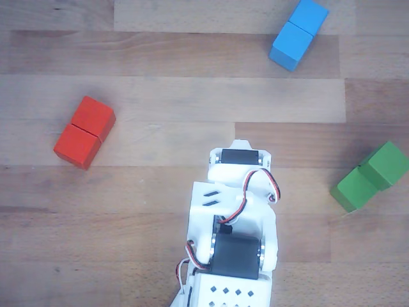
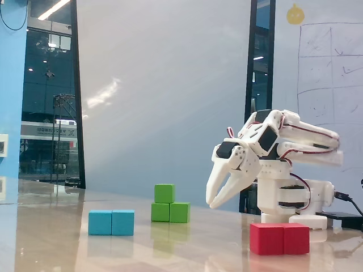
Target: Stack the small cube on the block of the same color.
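The small cube [image 2: 164,193] is sitting on the left half of the block [image 2: 171,212] in the fixed view, the block lying flat with its long axis running left to right there; from the other view the green pair [image 1: 372,176] is slanting up toward the right edge. The gripper [image 2: 211,202] is hanging empty beside the stack, jaws closed, clear of it. The blue block [image 2: 112,222] and red block [image 2: 279,238] are lying well apart on the wooden table [image 1: 160,192], leaving open room between them.
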Controlling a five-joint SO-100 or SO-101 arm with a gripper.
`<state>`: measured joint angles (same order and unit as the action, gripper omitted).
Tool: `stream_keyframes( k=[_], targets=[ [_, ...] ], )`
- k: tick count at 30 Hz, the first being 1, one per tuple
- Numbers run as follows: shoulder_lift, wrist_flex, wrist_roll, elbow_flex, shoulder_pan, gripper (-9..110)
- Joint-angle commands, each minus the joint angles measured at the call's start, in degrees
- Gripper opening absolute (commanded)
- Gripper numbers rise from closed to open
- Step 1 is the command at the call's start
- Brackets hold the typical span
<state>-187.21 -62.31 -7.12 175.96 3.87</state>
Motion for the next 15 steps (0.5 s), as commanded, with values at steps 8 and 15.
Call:
stream_keyframes(
  k=[8,15],
  targets=[
    [-10.81,-10.28,0.53,-0.35,-2.11,0],
    [-11.07,-12.74,0.53,-0.97,-3.16,0]
  ],
)
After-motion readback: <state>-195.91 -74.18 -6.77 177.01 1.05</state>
